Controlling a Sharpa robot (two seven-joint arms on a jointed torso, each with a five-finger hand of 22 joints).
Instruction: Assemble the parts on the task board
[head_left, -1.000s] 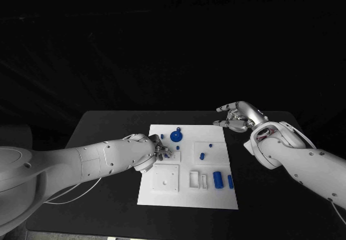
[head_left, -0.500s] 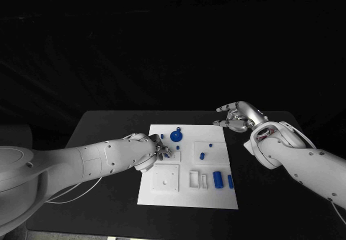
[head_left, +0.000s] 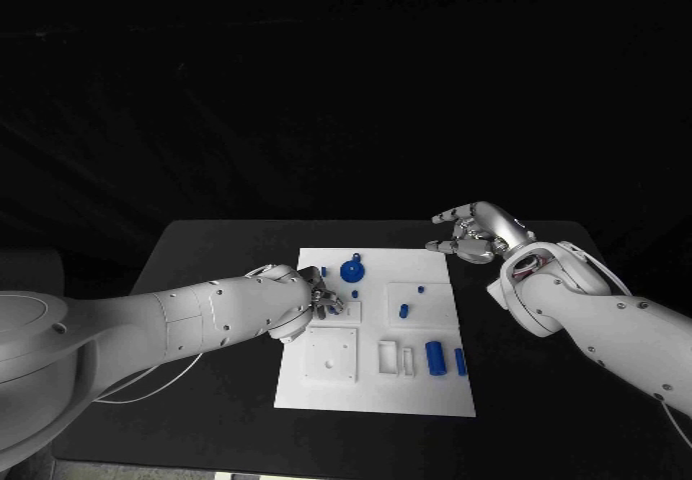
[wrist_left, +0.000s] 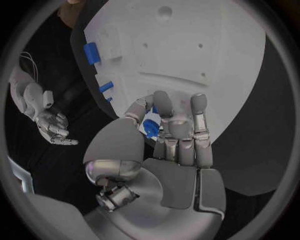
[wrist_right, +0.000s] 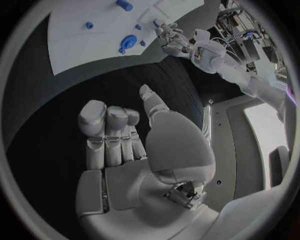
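The white task board (head_left: 368, 395) lies mid-table. My left hand (head_left: 320, 296) rests over its left side, fingers curled in, pinching a small blue part (wrist_left: 150, 126) between thumb and fingers. A round blue part (head_left: 352, 270) stands just beyond that hand. Two small blue pieces (head_left: 405, 311) sit in the middle of the board, and a blue cylinder (head_left: 434, 358) and a blue bar (head_left: 462, 362) lie near the right edge. My right hand (head_left: 470, 232) hovers off the board's far right corner, fingers apart, holding nothing (wrist_right: 125, 140).
A raised white square plate (head_left: 330, 358) and a white slotted block (head_left: 389, 358) sit on the near half of the board. Black table (head_left: 216, 260) surrounds the board on all sides, with wider room to the left and right.
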